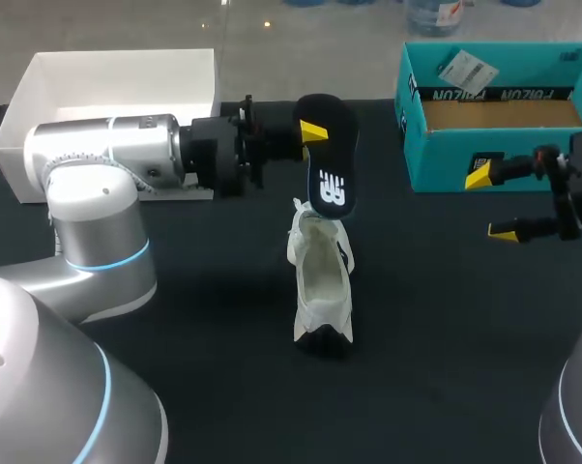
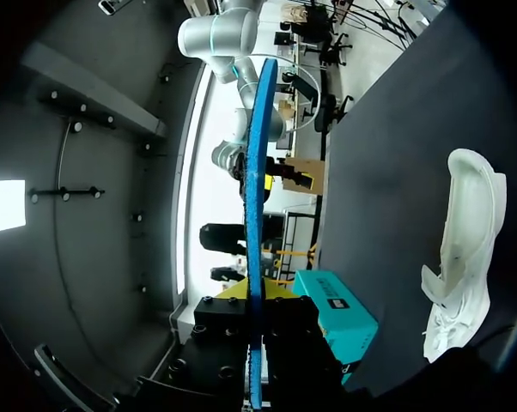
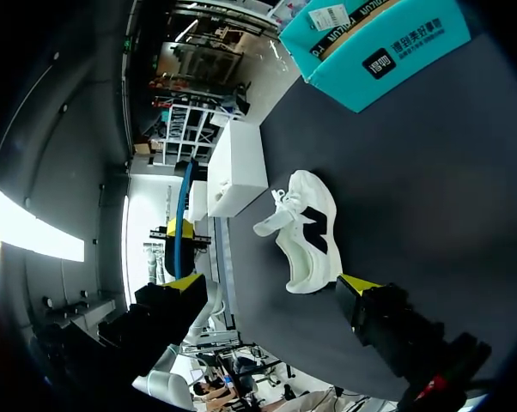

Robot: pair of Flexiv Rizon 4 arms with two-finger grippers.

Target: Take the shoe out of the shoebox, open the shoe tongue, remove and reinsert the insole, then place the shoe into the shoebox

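Closest in, the left arm (image 1: pixel 78 242) reaches in from nine o'clock, and the left gripper (image 1: pixel 315 133) pinches the insole (image 1: pixel 332 164) by one edge, at twelve o'clock of the shoe (image 1: pixel 320 280) at mid-table (image 1: pixel 446 338). Thin and bendy (my guess), the insole would buckle if shoved. The shoe looks light, so the wide-open right gripper (image 1: pixel 491 203) at three o'clock could steady its heel collar.

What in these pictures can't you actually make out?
Head view: the left pincer's far finger, hidden behind the insole it holds.
Left wrist view: the insole's faces, since it shows edge-on.
Head view: part of the teal shoebox's floor, hidden by its near wall.
Head view: the white shoe's toe interior, covered by its upper.
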